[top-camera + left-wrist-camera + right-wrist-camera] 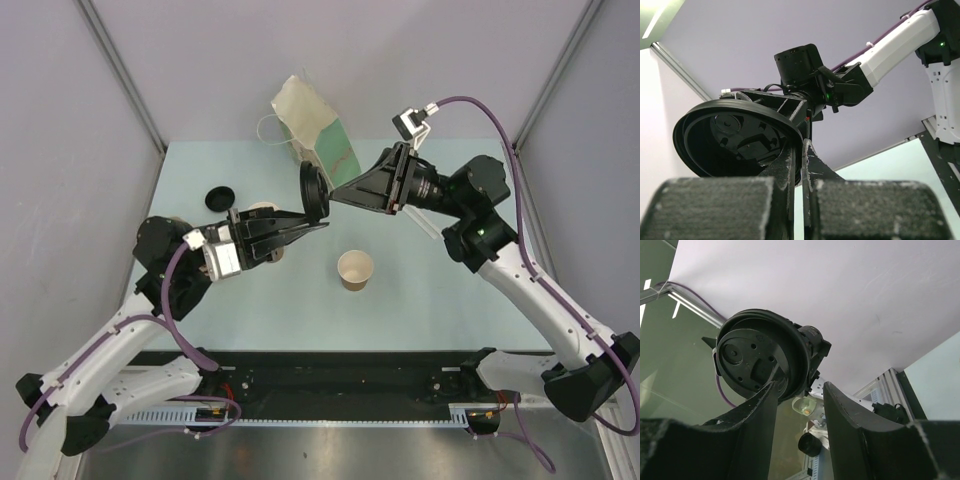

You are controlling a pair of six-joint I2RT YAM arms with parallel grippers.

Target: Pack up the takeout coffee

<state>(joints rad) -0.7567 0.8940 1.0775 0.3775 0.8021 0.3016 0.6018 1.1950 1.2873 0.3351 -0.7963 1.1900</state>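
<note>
The takeout coffee's brown paper cup (355,270) stands lidless on the table, cream inside. Its round black lid (313,190) hangs on edge in the air above the table's far middle. My left gripper (322,222) is shut on the lid's lower rim; in the left wrist view the lid (735,135) rises just left of the pinched fingertips of the left gripper (801,146). My right gripper (337,196) reaches the lid from the right. In the right wrist view, the lid (757,357) lies against its left finger, and the right gripper (800,387) stands open, a gap showing at its right finger.
A second black lid (220,198) lies on the table at the far left. Beside it, brown cups (262,209) are partly hidden behind my left gripper. A paper bag with handles (315,132) stands at the table's far edge.
</note>
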